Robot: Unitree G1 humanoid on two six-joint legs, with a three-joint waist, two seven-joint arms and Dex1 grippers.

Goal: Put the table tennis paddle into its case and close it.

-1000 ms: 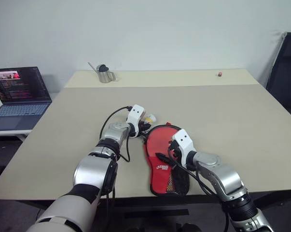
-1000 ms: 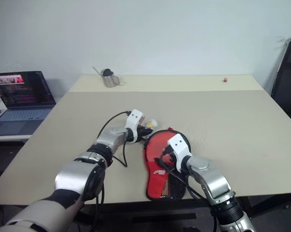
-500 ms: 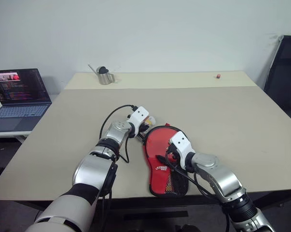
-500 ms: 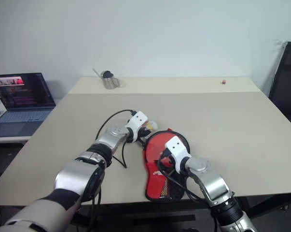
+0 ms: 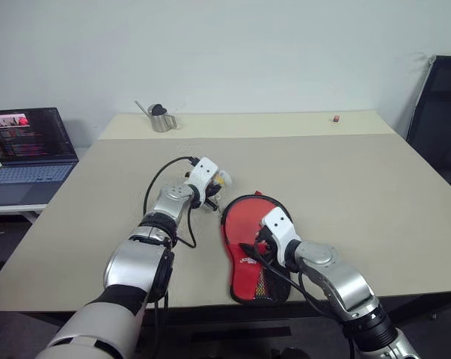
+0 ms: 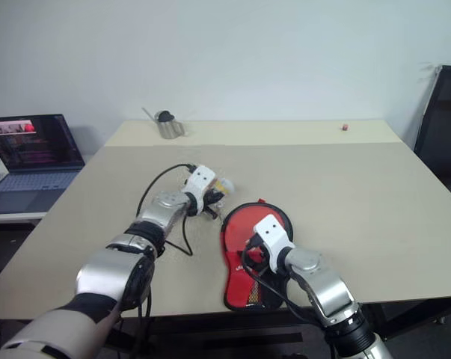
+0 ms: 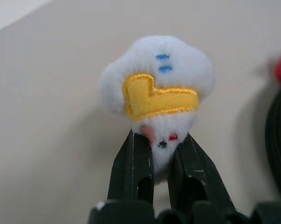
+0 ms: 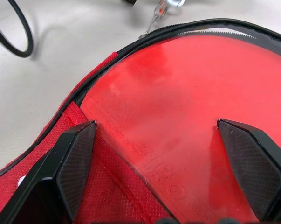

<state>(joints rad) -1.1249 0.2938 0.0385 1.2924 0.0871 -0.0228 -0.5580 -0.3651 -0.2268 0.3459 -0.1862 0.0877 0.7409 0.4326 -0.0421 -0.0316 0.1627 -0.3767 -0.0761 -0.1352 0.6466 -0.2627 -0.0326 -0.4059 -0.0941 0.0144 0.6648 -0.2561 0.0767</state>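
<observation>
Only faint printing shows on the paddle: a line of small pressed lettering and a round mark along the lower edge of its red rubber face, too small to read. A white logo sits on the red panel of the case, also unreadable from the head views. The laptop at the far left shows coloured lines of text on a dark screen, none of it legible.

The left gripper has its jaws pinched tight on the lower part of a small white plush charm with a yellow stitched patch and tiny blue and red marks. In the head views this gripper is raised just above the surface, beside the top edge of the case.

The right gripper holds its jaws spread wide, one finger over the red fabric edge of the case, the other over the red rubber. Whether they touch it cannot be told.

The paddle lies inside the open case near the front edge of the surface, the black zip rim curving around its round head. A metal jug stands at the far side.
</observation>
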